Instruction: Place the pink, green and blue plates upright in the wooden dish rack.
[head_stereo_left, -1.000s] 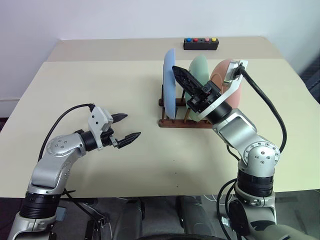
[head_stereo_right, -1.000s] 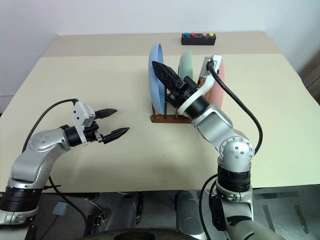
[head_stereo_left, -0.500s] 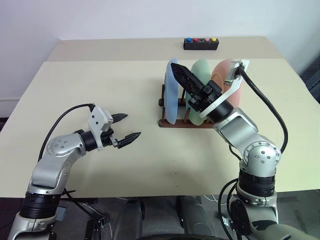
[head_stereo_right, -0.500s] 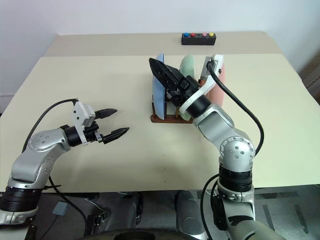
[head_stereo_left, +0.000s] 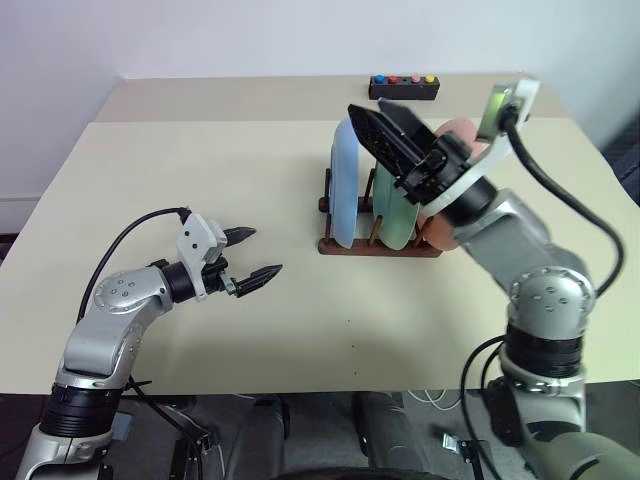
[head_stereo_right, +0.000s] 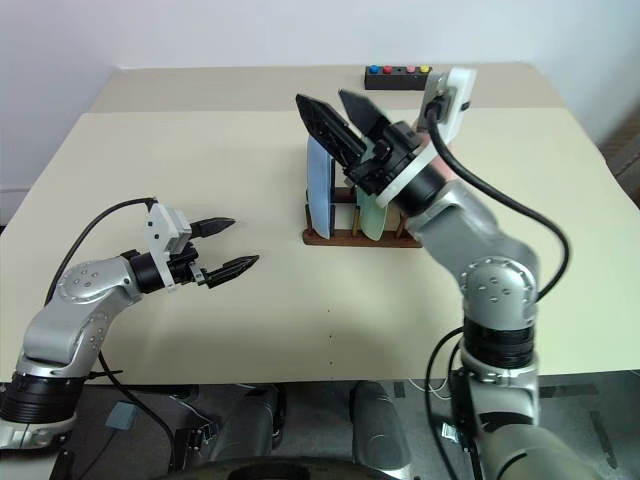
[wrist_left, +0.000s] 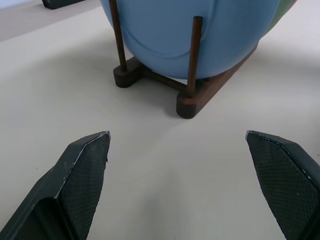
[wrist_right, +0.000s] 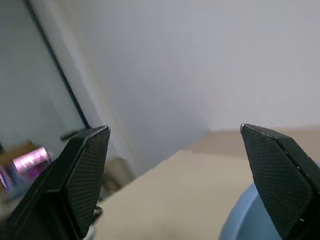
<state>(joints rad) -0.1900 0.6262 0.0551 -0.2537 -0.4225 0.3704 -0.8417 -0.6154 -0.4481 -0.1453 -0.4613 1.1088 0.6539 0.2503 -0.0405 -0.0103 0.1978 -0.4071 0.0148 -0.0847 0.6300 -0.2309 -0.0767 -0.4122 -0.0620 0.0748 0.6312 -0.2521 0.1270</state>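
Standing upright in wooden dish rack (head_stereo_left: 380, 246): three plates (head_stereo_left: 343, 185)

beige table (head_stereo_left: 200, 180) with rack (head_stereo_left: 378, 246), button box (head_stereo_left: 404, 88)

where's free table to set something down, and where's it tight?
Free: the table between the left gripper and the wooden dish rack; also the near strip in front of the rack. Crowded: the rack, where the blue plate, green plate and pink plate stand, the open right gripper above them.
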